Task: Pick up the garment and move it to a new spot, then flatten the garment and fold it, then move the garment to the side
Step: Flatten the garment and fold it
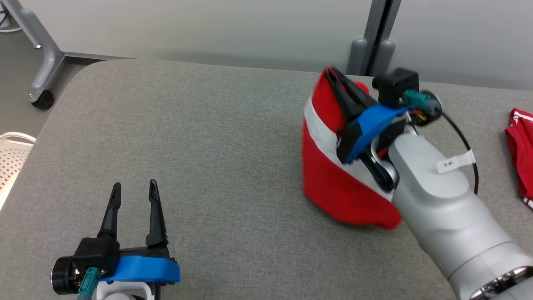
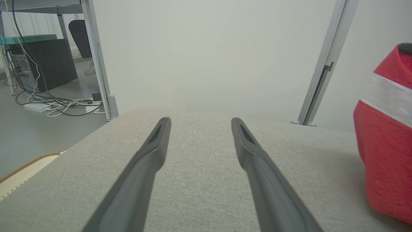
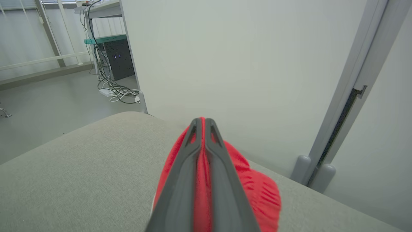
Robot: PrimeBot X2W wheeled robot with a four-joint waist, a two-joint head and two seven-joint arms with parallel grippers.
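Currently, garment [image 1: 333, 187], red with a white band: top edge clamped between the right jaws, which are pressed together on the cloth, its length hanging below them toward the counter [image 1: 208, 125]. Left jaws: apart, empty, garment well off to their right.

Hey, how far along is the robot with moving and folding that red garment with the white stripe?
Done: the right gripper is shut on the red fabric garment with a white stripe, which hangs bunched from its fingers over the grey fabric-covered table. In hand: the carry to a new spot; no set-down yet. Left: flattening, folding and moving it aside. The left gripper is open and holds nothing.
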